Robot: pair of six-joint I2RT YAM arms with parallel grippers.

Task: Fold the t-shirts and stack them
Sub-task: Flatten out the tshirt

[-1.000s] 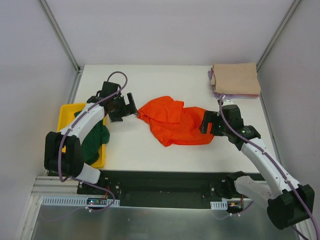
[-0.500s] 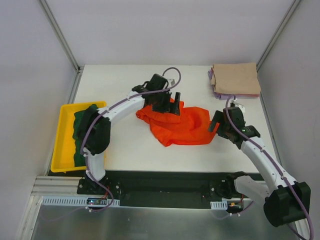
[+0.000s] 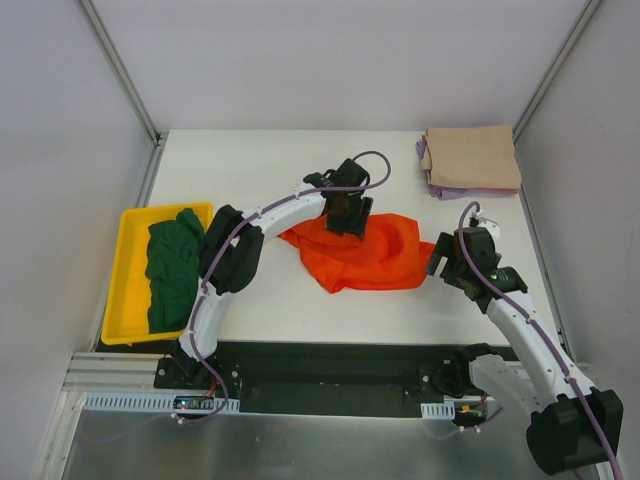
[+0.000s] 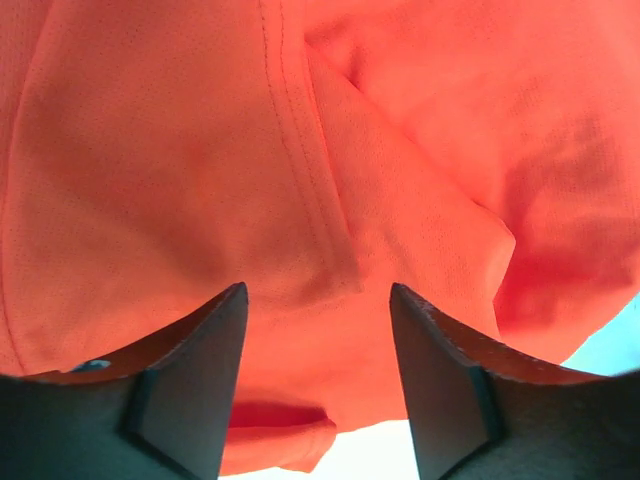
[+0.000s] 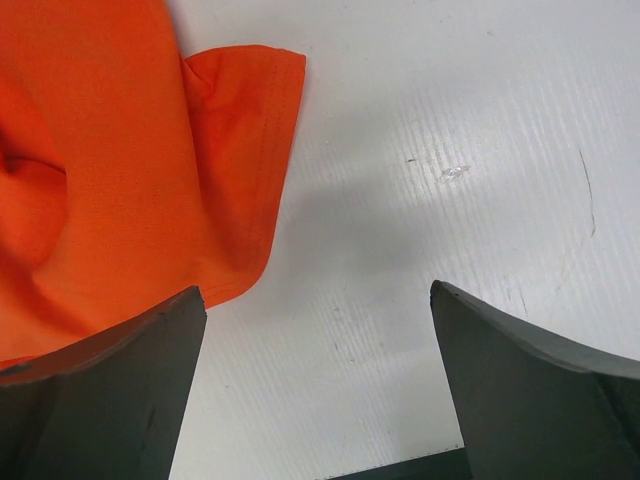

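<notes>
Nearest the arm bases, the right gripper [image 5: 316, 290] hangs wide open and empty over bare tabletop [image 3: 260, 160], just beside a sleeve edge of the orange-red t-shirt [image 3: 375, 260]. That shirt lies crumpled and unfolded in the middle, so its fold is not yet done. At the left edge, the dark green t-shirt [image 3: 172, 270] sits bunched in the yellow tray [image 3: 128, 225], untouched. Further in, the left gripper [image 4: 318, 288] is down on the orange shirt's far part, jaws partly apart astride a hemmed ridge, not visibly pinching it. At the far right corner, the tan t-shirt [image 3: 472, 155] lies folded on the pale purple t-shirt [image 3: 445, 190]. I judge the task about half done.
</notes>
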